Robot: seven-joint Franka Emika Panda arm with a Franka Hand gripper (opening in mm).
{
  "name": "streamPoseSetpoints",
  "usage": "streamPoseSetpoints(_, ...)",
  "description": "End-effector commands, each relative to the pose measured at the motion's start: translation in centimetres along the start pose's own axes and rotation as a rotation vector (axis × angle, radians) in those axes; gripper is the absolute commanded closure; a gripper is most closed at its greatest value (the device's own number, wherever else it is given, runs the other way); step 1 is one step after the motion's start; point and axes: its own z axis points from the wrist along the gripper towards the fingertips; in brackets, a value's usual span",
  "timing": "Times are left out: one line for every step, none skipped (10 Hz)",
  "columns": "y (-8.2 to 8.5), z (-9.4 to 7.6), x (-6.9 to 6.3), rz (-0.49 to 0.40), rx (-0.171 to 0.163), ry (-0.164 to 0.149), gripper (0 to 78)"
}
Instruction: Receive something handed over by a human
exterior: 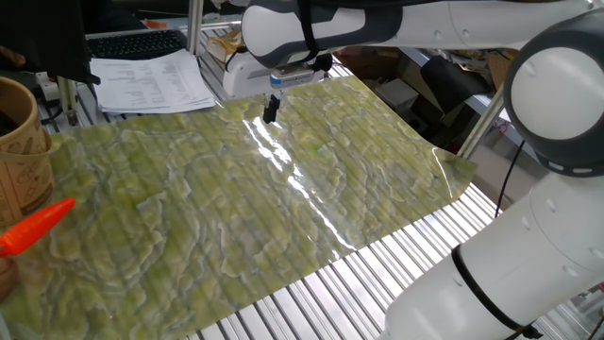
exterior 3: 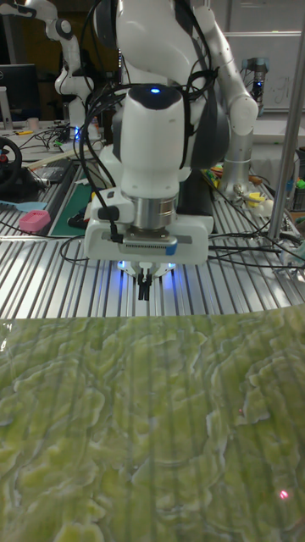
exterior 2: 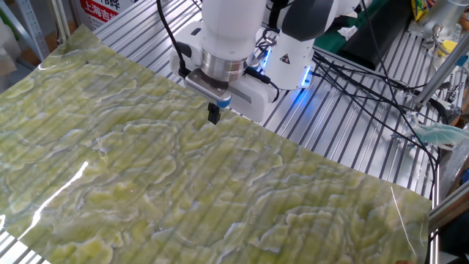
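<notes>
The something, an orange-red carrot-shaped toy (exterior: 38, 228), shows at the left edge of one fixed view, low over the green mat (exterior: 283, 208), its tip pointing right. The hand at its thick end is mostly cut off by the frame, and only the human's fingertips are in view. My gripper (exterior: 271, 110) hangs point-down over the mat's far edge, well to the right of the carrot. Its black fingers are shut together with nothing between them, as the other fixed view (exterior 2: 213, 116) and the tall fixed view (exterior 3: 145, 293) also show.
A tan wooden bucket (exterior: 19, 142) stands at the left beside the carrot. Papers (exterior: 151, 83) and a keyboard (exterior: 132, 42) lie beyond the mat. The robot base (exterior 2: 289, 55) and cables (exterior 2: 352, 81) sit on the slatted metal table (exterior 2: 344, 139) behind the gripper.
</notes>
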Motion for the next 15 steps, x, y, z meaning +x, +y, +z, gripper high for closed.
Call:
streamPoseSetpoints(-0.01,0.06,-0.07,0.005,-0.005,-0.014,77.6)
streamPoseSetpoints(-0.01,0.05,-0.09,0.005,-0.018,-0.014,77.6)
streamPoseSetpoints(-0.02,0.04,-0.10,0.008,-0.024,-0.015,77.6)
streamPoseSetpoints(-0.02,0.04,-0.10,0.009,-0.022,-0.019,77.6)
streamPoseSetpoints(-0.01,0.05,-0.09,0.013,-0.024,-0.025,77.6)
streamPoseSetpoints(-0.01,0.06,-0.07,0.017,-0.024,-0.031,77.6)
streamPoseSetpoints(-0.01,0.06,-0.07,0.016,-0.025,-0.033,77.6)
streamPoseSetpoints(-0.01,0.06,-0.07,0.022,-0.031,-0.033,77.6)
streamPoseSetpoints(-0.01,0.06,-0.07,0.027,-0.031,-0.035,77.6)
streamPoseSetpoints(-0.01,0.06,-0.07,0.030,-0.032,-0.035,77.6)
streamPoseSetpoints(-0.01,0.06,-0.07,0.029,-0.032,-0.035,77.6)
streamPoseSetpoints(-0.01,0.06,-0.07,0.029,-0.032,-0.035,77.6)
streamPoseSetpoints(-0.05,0.08,-0.07,0.034,-0.036,-0.035,77.6)
streamPoseSetpoints(-0.09,0.10,-0.07,0.035,-0.051,-0.035,77.6)
streamPoseSetpoints(-0.09,0.10,-0.07,0.032,-0.055,-0.035,77.6)
